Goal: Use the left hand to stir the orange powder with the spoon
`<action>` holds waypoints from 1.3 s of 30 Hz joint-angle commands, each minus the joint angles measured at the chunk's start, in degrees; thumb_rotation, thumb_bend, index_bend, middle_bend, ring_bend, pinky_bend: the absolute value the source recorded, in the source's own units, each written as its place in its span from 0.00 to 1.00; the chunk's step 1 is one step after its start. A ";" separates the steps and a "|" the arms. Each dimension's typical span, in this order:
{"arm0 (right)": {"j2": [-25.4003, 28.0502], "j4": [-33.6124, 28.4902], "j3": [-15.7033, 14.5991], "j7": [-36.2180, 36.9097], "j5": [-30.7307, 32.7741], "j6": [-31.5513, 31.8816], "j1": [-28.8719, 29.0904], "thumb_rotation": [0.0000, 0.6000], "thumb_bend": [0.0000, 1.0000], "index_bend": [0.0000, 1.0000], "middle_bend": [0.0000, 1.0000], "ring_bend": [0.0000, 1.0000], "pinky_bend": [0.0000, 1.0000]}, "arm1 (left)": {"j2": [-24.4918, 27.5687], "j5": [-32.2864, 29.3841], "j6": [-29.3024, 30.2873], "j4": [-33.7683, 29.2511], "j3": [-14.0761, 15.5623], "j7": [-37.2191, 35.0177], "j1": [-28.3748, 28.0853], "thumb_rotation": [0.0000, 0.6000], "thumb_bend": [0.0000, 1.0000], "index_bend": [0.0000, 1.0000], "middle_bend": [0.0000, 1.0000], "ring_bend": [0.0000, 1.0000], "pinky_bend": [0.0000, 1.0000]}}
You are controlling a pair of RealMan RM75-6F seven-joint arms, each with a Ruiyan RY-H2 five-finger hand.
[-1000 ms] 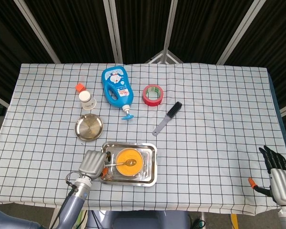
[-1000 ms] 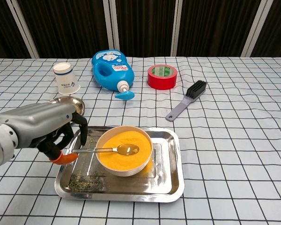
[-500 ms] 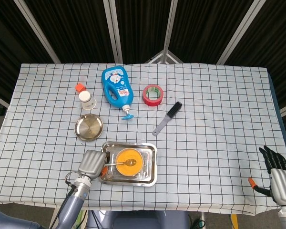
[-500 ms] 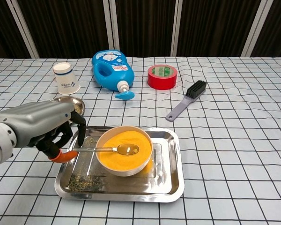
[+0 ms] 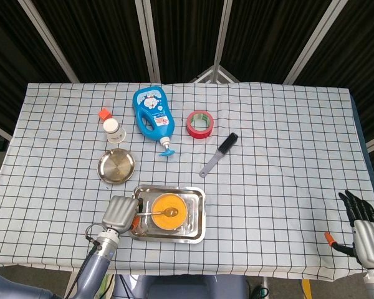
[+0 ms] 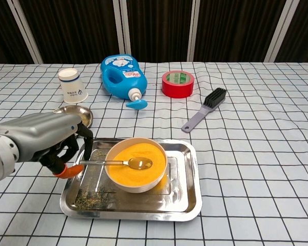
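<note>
Spoon (image 6: pixel 118 163): metal, its bowl resting on the orange powder, handle running left over the bowl rim toward the left hand; lower centre of the chest view.
Orange powder (image 6: pixel 136 162): fills a pale round bowl (image 6: pixel 136 185) standing in the tray.
Tray (image 6: pixel 187 204): shallow steel rectangle, lower centre of both views; dark crumbs lie in its near left corner.
Left hand (image 6: pixel 46 138): grey, lower left of the chest view, at the tray's left edge; fingers curled downward around the spoon handle's end, beside an orange-tipped thumb. It appears to hold the handle, though the contact itself is hidden under the fingers.
Right hand (image 5: pixel 363 232): lower right corner of the head view, over the counter's near right corner, well apart from everything; dark fingers extended and slightly apart, holding nothing.
Counter (image 5: pixel 287 143): covered with a white cloth in a black grid.
Steel dish (image 5: pixel 116 166): small and round, just above left of the tray.
Paper cup (image 6: pixel 72 85): white, upside down, upper left of the chest view.
Blue bottle (image 6: pixel 123 76): lying on its side, nozzle pointing toward the camera, right of the cup.
Red tape roll (image 6: pixel 177 84): lying flat, right of the bottle.
Brush (image 6: pixel 205 108): black bristles, grey handle, lying diagonally right of the tape.
</note>
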 commanded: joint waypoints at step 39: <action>0.08 -0.30 0.04 0.27 0.31 -0.16 -0.03 1.00 0.31 0.00 0.00 0.00 0.00 | 7.27 14.13 -2.93 3.54 -0.94 5.14 -5.28 1.00 0.60 0.64 0.88 0.87 0.91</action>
